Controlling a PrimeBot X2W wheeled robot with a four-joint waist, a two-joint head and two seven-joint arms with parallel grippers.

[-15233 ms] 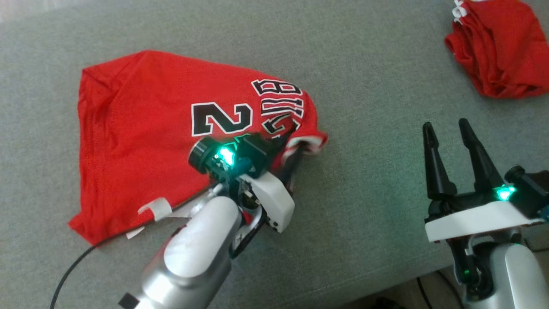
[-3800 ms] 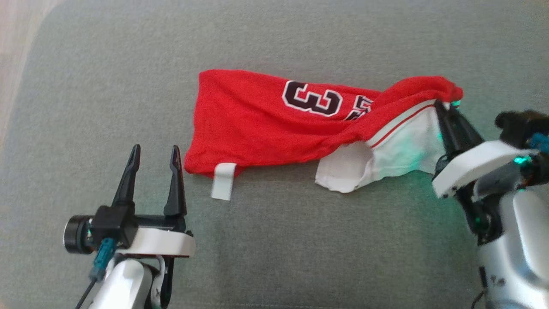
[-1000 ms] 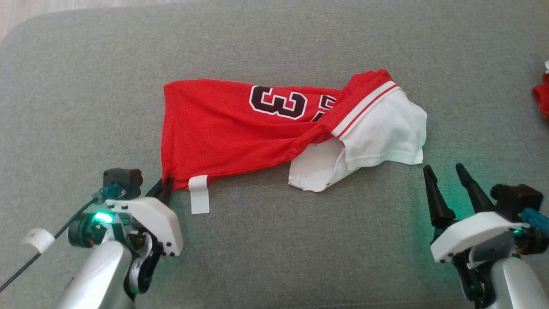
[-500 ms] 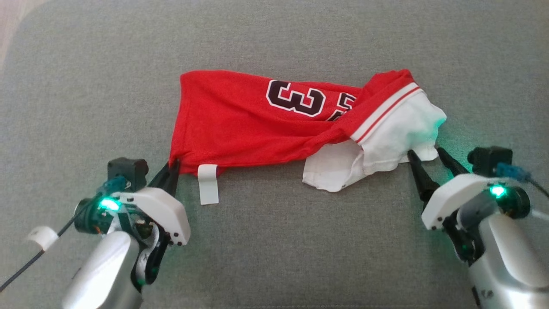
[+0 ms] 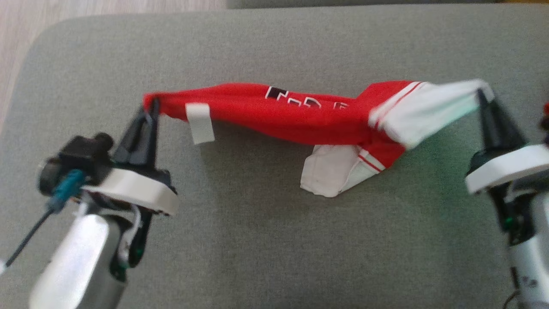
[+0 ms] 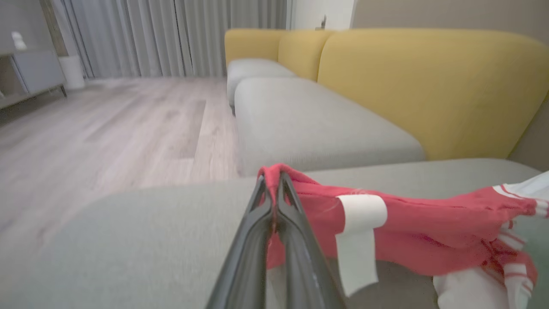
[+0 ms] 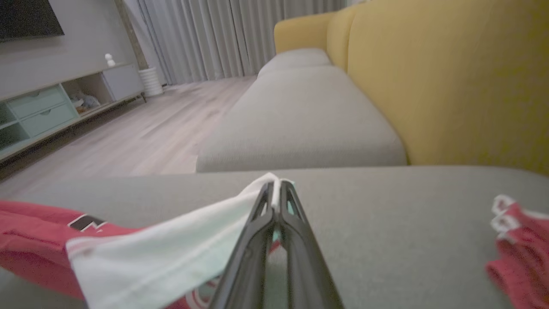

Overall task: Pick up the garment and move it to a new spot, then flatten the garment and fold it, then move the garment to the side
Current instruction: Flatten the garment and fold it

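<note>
Red-and-white garment (image 5: 300, 124) hangs stretched between my two grippers, sagging toward the grey cushion (image 5: 274, 240) beneath. My left gripper (image 5: 152, 106) pinches its red corner, and my right gripper (image 5: 483, 93) pinches the white sleeve tip. Risk: both bites look thin, so a harder pull could slip one end free.

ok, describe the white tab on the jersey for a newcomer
Over the grey fabric couch seat, a red cloth jersey is stretched. Beside the left claw pinching its end hangs a small white rectangular strip, flat, unlike the bunched white sleeve fabric opposite.

Matt red cloth garment (image 5: 279, 118) on coarse woven grey cushion (image 5: 257, 249)
</note>
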